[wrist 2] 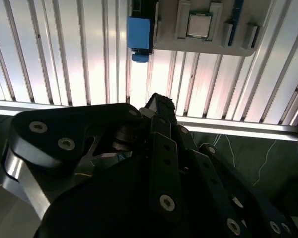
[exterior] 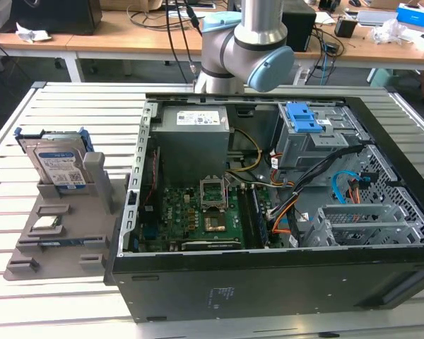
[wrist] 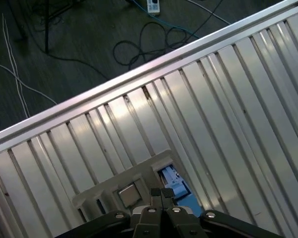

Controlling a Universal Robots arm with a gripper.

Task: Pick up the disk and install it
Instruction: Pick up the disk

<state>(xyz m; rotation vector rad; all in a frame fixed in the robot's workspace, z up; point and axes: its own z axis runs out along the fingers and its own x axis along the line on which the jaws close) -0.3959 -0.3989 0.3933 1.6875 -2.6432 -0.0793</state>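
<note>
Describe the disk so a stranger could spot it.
Find the open computer case on the slatted table; a grey parts holder sits beside it, at the exterior view's left. The disk stands upright there, blue-framed and labelled, unlike the flat processor chip.

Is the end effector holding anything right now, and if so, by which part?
Nothing is held. The end effector is shut and empty, up over the slatted table. The disk stands on edge in the grey holder, untouched.
</note>
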